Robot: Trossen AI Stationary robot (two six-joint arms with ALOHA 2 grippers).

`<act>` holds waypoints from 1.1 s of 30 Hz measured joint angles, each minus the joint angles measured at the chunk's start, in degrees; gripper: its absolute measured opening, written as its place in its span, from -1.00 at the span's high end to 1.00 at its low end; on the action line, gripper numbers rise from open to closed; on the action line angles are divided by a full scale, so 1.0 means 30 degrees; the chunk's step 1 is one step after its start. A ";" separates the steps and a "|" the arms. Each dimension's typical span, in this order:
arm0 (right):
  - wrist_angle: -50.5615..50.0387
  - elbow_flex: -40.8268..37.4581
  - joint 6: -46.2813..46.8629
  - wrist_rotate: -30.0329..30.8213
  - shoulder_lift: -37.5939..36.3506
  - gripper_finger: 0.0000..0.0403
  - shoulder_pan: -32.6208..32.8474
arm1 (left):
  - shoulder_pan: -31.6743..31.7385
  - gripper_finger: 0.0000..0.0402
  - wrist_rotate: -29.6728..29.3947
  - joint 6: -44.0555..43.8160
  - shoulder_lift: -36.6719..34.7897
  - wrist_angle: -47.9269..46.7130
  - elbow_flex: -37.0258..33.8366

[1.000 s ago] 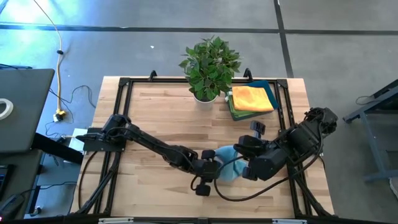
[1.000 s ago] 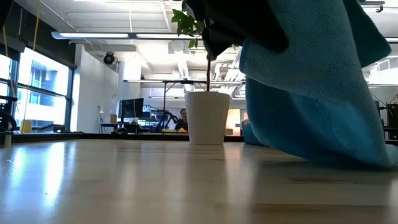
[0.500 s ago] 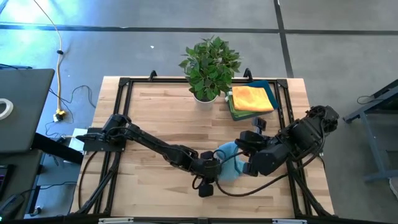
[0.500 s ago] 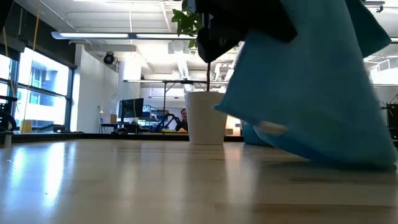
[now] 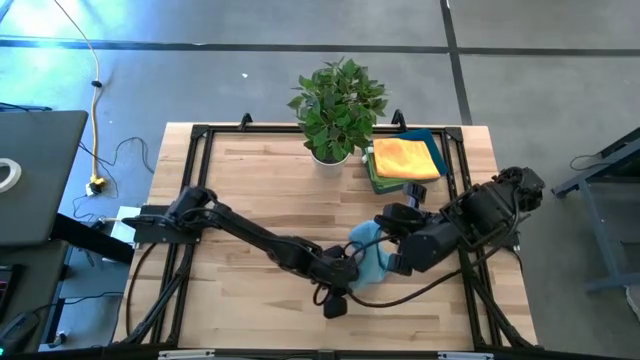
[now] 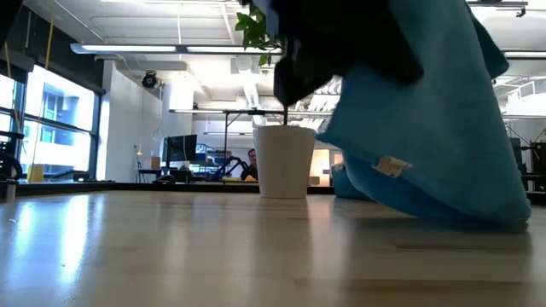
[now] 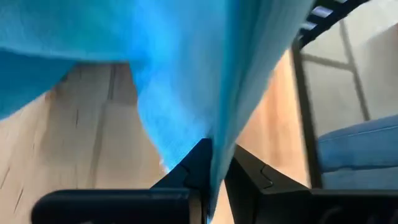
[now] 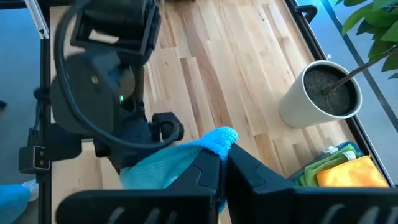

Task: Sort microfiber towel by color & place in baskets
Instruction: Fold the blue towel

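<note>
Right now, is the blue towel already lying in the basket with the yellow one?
No, the blue towel hangs between both pincers over the table, apart from the basket holding the yellow towel.

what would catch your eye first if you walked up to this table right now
Most striking is the blue towel held up between the left gripper and the right gripper near the table's front edge, each pinching a part of it. Next is the leafy plant in a white pot at the back edge, and beside it the teal-blue basket holding a yellow towel on a green one.
</note>
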 joint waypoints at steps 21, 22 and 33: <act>0.0003 -0.0220 -0.0308 -0.0175 -0.0007 1.00 0.0008 | -0.0587 0.99 -0.0803 -0.3021 -0.0687 -0.4239 0.0000; 0.0022 -0.0421 -0.0315 -0.0175 -0.0015 1.00 0.0008 | -0.0720 0.99 -0.0813 -0.3192 -0.1045 -0.5118 0.0000; 0.1198 -0.5342 0.0249 -0.0022 -0.0015 1.00 0.0270 | -0.1508 1.00 -0.1134 -0.6169 -0.5428 -1.4540 0.0003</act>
